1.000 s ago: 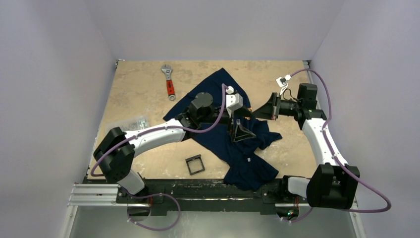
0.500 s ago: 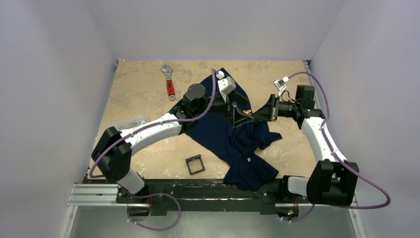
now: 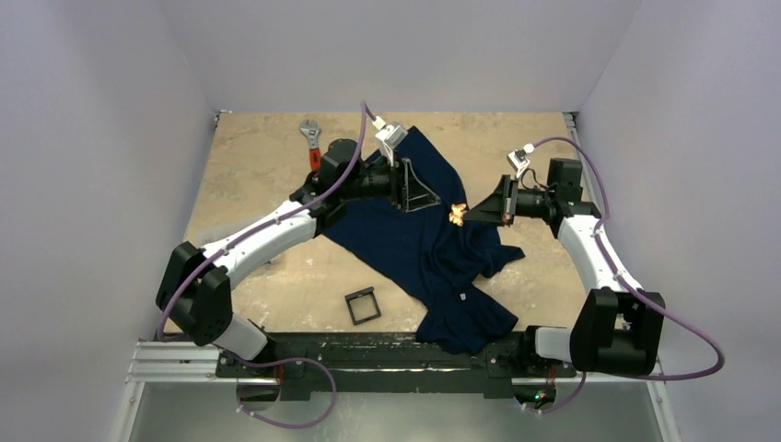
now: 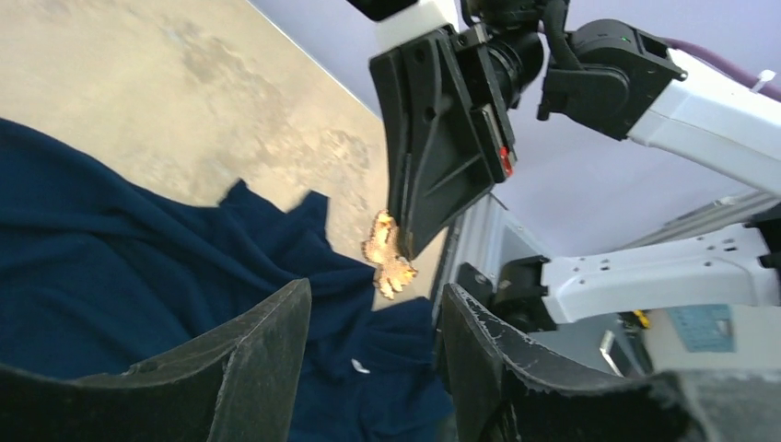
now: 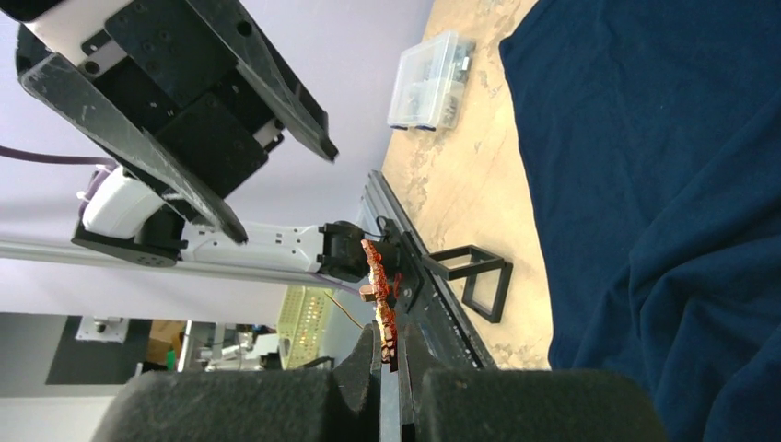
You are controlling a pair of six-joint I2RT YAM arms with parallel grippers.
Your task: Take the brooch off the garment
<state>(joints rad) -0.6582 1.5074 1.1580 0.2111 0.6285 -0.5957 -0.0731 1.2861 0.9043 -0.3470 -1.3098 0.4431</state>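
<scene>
Pinching brooch [image 3: 456, 215] in right jaws, seemingly free of shirt [image 3: 414, 258], with left jaws spread empty. Next: handing over to left jaws.

Brooch [image 3: 456, 214] above garment [image 3: 419, 253] — wrench [image 3: 315, 149] far-left

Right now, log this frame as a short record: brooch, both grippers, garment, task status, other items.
brooch: pinched in right gripper, no cloth attached
right gripper: shut on brooch, held above the garment
left gripper: open, empty, facing the right gripper
garment: crumpled on the table
task status: brooch looks free of the garment, not yet set down
other items: wrench, black frame, clear box
</scene>
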